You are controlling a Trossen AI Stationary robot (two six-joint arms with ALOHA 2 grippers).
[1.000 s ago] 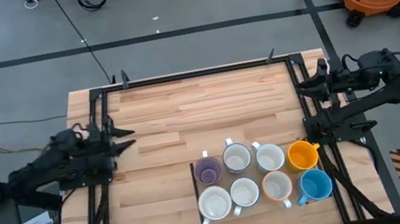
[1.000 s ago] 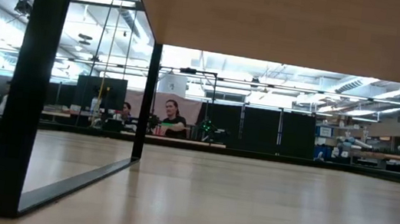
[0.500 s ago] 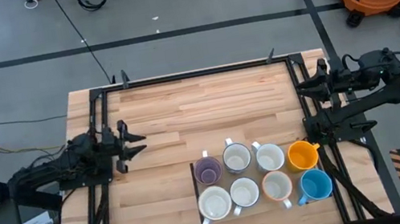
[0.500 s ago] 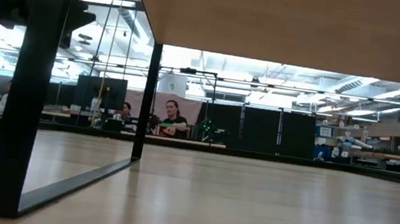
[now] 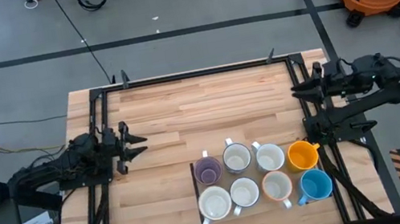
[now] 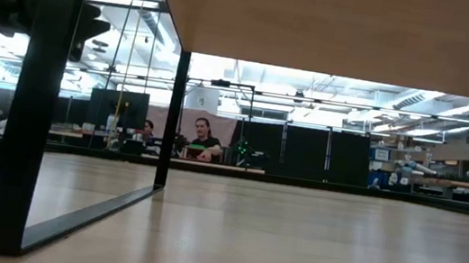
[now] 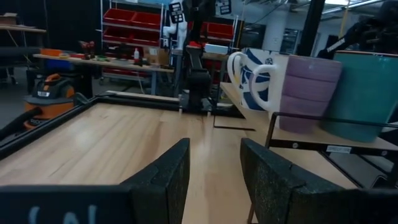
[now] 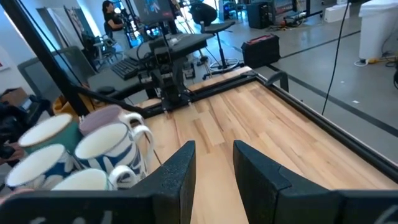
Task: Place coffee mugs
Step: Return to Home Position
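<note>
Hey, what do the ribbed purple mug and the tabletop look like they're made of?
The round purple mug: probably glazed ceramic, given its ribbed wall and soft sheen, though plastic can't be excluded. The table top: pale wood strips joined butcher-block style, visible grain and seams, smooth satin finish.

Mug colours, pale wood table (image 5: 183, 107)
Purple mug (image 5: 208, 170), orange mug (image 5: 302, 155), blue mug (image 5: 316, 184); white mug with blue pattern (image 7: 270, 81).
</note>
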